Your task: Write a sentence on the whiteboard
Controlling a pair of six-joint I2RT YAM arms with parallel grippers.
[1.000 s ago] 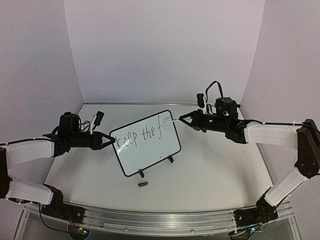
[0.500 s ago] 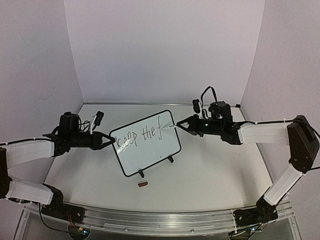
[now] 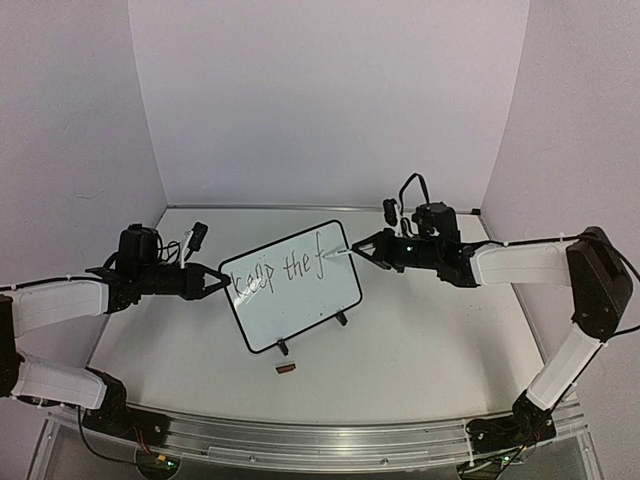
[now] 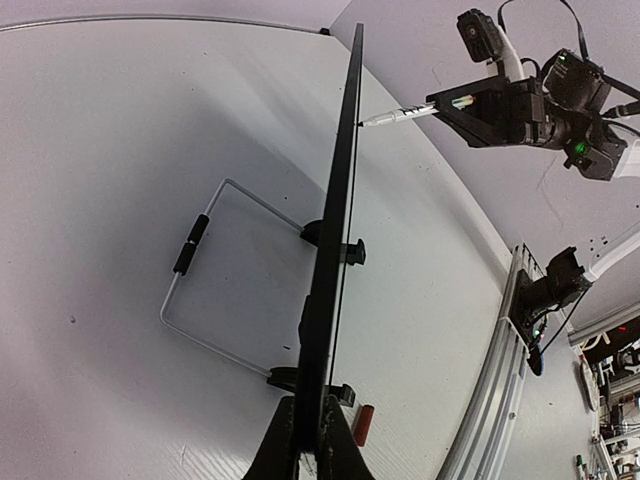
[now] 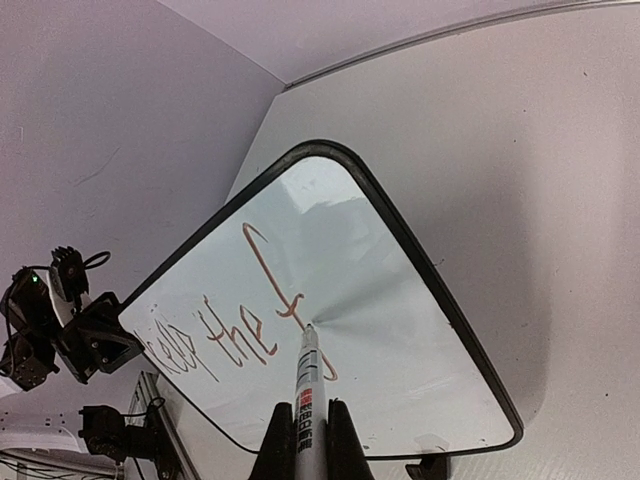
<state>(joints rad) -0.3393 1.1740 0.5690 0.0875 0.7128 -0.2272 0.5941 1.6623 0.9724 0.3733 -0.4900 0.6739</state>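
The whiteboard (image 3: 300,300) stands upright on two black feet mid-table, white with a thin black rim. The sentence (image 3: 280,272) reads "keep the f" in thin marker strokes; it also shows in the right wrist view (image 5: 235,335). My left gripper (image 3: 222,281) is shut on the board's left edge; in the left wrist view (image 4: 308,452) the board (image 4: 335,230) shows edge-on between the fingers. My right gripper (image 3: 365,246) is shut on a white marker (image 5: 308,385), its tip touching the board (image 5: 420,350) just right of the "f". The marker also shows in the left wrist view (image 4: 400,114).
A small red eraser lies on the table in front of the board, also in the left wrist view (image 4: 362,424). The board's wire stand (image 4: 215,290) rests behind it. The metal table rail (image 3: 320,440) runs along the near edge.
My right gripper has moved the marker left and slightly down, along the board's face beside the "f". The left arm and board have not moved.
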